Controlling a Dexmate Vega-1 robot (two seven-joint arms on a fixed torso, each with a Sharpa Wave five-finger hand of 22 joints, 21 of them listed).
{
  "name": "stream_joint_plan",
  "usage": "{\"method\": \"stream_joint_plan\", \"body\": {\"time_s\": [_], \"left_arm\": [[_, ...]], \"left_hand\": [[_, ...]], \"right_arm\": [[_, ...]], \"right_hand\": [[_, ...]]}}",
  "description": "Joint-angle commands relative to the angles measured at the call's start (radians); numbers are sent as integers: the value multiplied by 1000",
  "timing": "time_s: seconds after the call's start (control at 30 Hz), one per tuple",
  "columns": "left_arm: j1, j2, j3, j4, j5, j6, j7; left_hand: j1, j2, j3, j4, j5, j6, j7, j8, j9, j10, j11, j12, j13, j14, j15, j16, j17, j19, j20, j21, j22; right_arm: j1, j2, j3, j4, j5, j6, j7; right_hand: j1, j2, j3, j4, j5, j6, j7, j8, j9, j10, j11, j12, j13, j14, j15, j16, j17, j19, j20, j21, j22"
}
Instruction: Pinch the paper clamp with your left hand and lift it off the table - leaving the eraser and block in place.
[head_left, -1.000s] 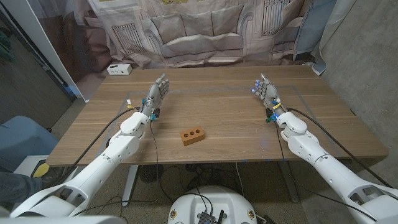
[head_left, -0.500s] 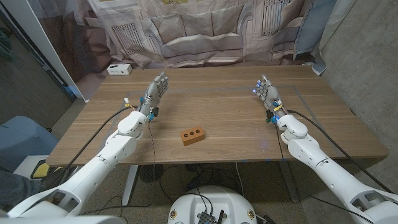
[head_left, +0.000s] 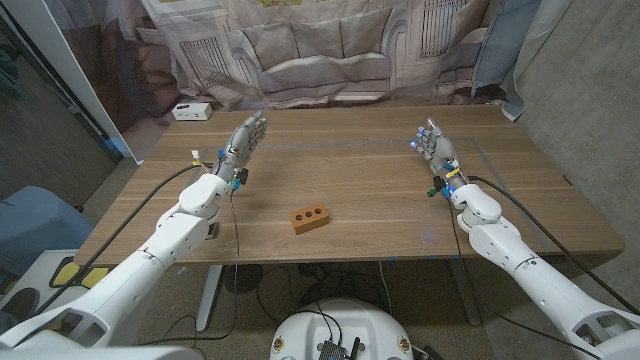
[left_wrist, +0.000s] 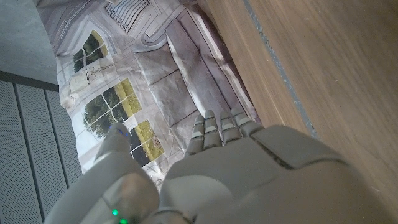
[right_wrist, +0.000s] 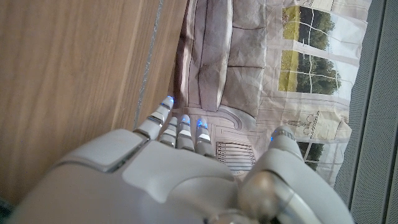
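Nearest you, a brown block with holes (head_left: 310, 217) sits near the table's (head_left: 360, 190) near edge, about midway between your arms; no paper clamp or eraser can be made out in these views, so you are at the very start, with nothing approached. Farther out, your left hand (head_left: 243, 140) and right hand (head_left: 434, 150) are each raised with fingers extended and apart, holding nothing. Your next move calls for finding the clamp before the left hand goes down to pinch.
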Motion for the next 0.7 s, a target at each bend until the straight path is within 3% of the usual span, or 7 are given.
{"method": "stream_joint_plan", "body": {"time_s": [0.03,0.2,0.3,0.7], "left_arm": [[22,52,-24,-43,100,-49,57],[34,46,-37,-43,98,-85,57],[43,65,-45,-70,107,-65,63],[119,129,-109,-166,125,-60,87]], "left_hand": [[22,-17,-1,-13,1,27,0,8,3,30,0,13,4,40,-3,10,1,26,9,10,3],[34,-37,-5,-18,0,57,0,12,4,59,2,18,5,79,-9,13,1,63,10,16,3],[38,-43,-6,-19,0,60,0,10,4,66,2,19,6,86,-9,12,1,84,11,22,3],[47,-47,-6,-19,1,65,6,9,4,66,9,16,6,92,-3,8,2,91,14,20,3]], "right_arm": [[20,12,11,64,28,54,75],[28,2,19,95,39,95,139],[33,-31,18,99,39,82,179],[16,-52,18,43,21,64,148]], "right_hand": [[13,10,9,-1,4,14,-3,5,4,-11,-2,-5,6,-30,-3,-14,6,-31,-12,-22,6],[22,16,14,-5,4,12,-5,3,4,-16,-6,-10,6,-42,-23,-21,5,-35,-34,-27,6],[26,17,15,-7,4,8,-6,2,4,-22,-10,-12,6,-45,-24,-23,5,-37,-39,-29,6],[31,16,16,-10,3,-4,-2,-3,4,-37,-12,-20,5,-59,-26,-29,4,-55,-43,-38,6]]}}
